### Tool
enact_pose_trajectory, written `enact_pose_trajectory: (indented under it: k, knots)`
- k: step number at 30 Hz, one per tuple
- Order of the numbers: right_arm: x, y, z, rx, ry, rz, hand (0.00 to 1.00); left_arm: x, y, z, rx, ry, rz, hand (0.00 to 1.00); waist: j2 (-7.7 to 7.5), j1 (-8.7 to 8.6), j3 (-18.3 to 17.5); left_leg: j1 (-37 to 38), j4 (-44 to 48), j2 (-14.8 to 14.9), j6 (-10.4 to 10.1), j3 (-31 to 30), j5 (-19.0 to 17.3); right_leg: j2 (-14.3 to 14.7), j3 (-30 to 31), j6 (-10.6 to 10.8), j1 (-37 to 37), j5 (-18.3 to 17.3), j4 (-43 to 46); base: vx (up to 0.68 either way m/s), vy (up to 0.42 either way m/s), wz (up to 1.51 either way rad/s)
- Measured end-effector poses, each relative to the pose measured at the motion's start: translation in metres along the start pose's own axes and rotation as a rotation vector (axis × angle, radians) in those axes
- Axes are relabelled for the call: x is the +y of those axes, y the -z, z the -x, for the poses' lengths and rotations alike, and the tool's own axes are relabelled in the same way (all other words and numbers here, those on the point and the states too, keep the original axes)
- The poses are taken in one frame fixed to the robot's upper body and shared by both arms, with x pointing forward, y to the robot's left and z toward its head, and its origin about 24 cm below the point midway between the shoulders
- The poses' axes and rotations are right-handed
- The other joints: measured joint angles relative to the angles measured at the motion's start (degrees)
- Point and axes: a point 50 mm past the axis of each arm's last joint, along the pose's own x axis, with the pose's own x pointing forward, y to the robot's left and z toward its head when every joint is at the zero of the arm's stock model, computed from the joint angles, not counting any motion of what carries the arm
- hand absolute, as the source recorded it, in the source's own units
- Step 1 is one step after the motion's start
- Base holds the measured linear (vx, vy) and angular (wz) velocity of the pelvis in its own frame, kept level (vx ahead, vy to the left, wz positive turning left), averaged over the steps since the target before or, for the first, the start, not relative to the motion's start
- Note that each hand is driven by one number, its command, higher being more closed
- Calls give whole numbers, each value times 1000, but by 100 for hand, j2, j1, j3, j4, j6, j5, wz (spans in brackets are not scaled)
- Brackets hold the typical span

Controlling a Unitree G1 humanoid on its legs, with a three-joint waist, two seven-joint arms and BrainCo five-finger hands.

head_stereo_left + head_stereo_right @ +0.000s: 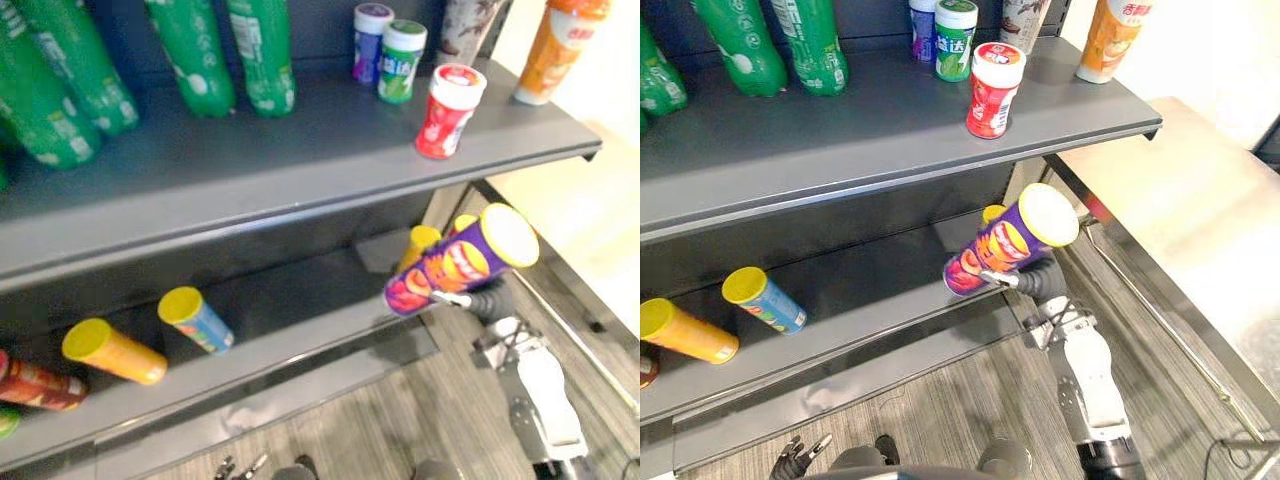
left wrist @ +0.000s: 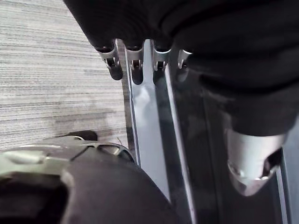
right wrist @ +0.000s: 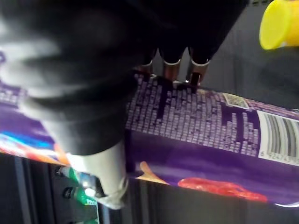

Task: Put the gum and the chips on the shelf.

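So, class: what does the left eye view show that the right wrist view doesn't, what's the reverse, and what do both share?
Left eye, not wrist: a red gum jar. Wrist, not left eye: the barcode on the can. Both: the right hand curled round the purple chips can, with a yellow-lidded can beyond it.

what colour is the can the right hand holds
The can is purple, its lid yellow; clearest in the right eye view.
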Motion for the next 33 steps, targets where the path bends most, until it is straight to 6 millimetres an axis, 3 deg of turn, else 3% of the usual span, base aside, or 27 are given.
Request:
enact_pose_trajectory:
  k: [3,6,12,16,20,25,29,33]
  knots:
    - [4,2,-2,5,-9,-8,100,-4,-9,-4,-17,2,5,0,-61,135,-38,-108,33,49,-34,59,20,196,17,-6,178,36,-559,46,-94,-13]
    - [3,6,-4,18,-3,-11,100,-6,-10,-4,-18,-21,28,0,59,130,2,-191,31,205,-148,46,90,404,-21,0,294,39,-907,23,-128,-2]
    - [16,15,-2,57,-56,-43,100,-8,-9,-3,-18,-48,38,0,81,137,-14,-90,-421,355,-360,-106,507,687,-245,26,584,22,-1408,-14,-123,11]
    - [35,27,3,118,-124,-61,100,-9,-10,-3,-29,-58,43,0,86,172,-14,-89,-865,246,-382,-242,863,701,-332,252,602,-138,-1631,-89,-83,15]
    - [45,36,6,161,-135,-66,100,-11,-11,-2,-46,-58,49,0,194,180,-8,23,-1343,238,-401,-331,1251,812,-493,232,604,-153,-1654,-109,-37,17]
    - [59,48,1,210,-168,-33,100,-16,-16,-3,-76,-35,27,0,235,198,-19,-334,-1371,235,-367,-561,1333,768,-592,222,301,-205,-1547,-79,8,15]
    - [61,60,-17,239,-163,21,100,-27,-43,-9,-167,7,18,0,291,305,121,-652,-1337,173,-326,-787,1497,642,-776,177,-10,-206,-1190,-20,26,31]
    - [58,55,-56,189,-141,80,100,-59,-81,-11,-294,100,58,0,395,458,440,-908,-1336,54,-260,-972,1623,430,-872,178,-368,-372,-676,-43,28,21]
